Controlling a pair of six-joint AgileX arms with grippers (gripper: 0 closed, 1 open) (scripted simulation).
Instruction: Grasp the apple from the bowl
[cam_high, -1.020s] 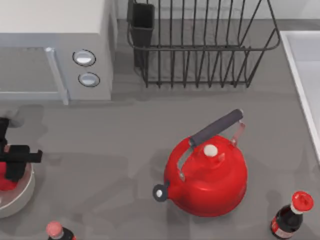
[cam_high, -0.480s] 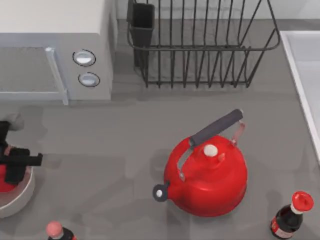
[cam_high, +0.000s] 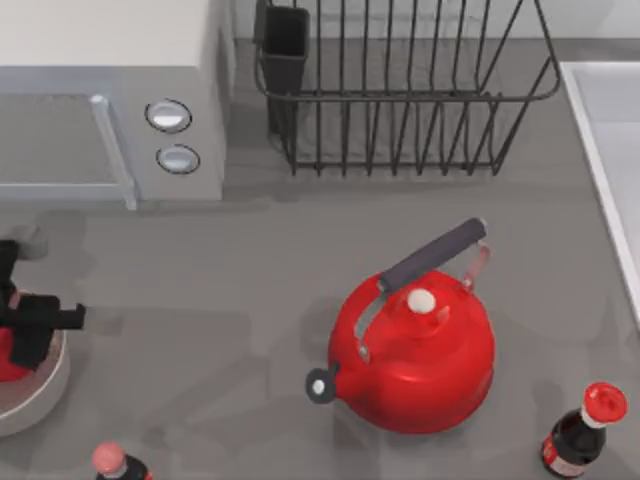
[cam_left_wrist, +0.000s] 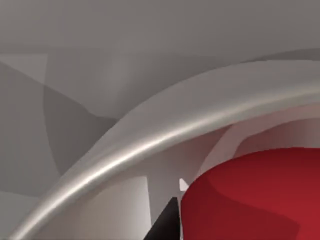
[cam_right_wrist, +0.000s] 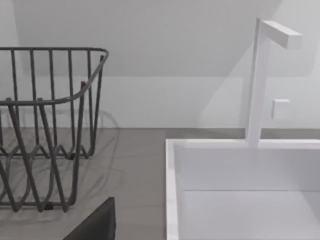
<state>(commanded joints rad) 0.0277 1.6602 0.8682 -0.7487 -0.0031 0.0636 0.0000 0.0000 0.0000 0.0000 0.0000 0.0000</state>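
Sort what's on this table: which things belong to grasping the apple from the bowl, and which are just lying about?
Belong to the job:
apple, in the bowl
bowl, at the table's left edge
left pincer, down over the bowl at the apple

Just lying about:
red kettle
two red-capped bottles
microwave
dish rack
sink

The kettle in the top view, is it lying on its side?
No, the red kettle stands upright on the table, its lid knob and dark handle facing up.

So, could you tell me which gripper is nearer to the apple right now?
Left. The left gripper sits right over the apple in the bowl at the table's left edge; the right gripper faces the sink, well away.
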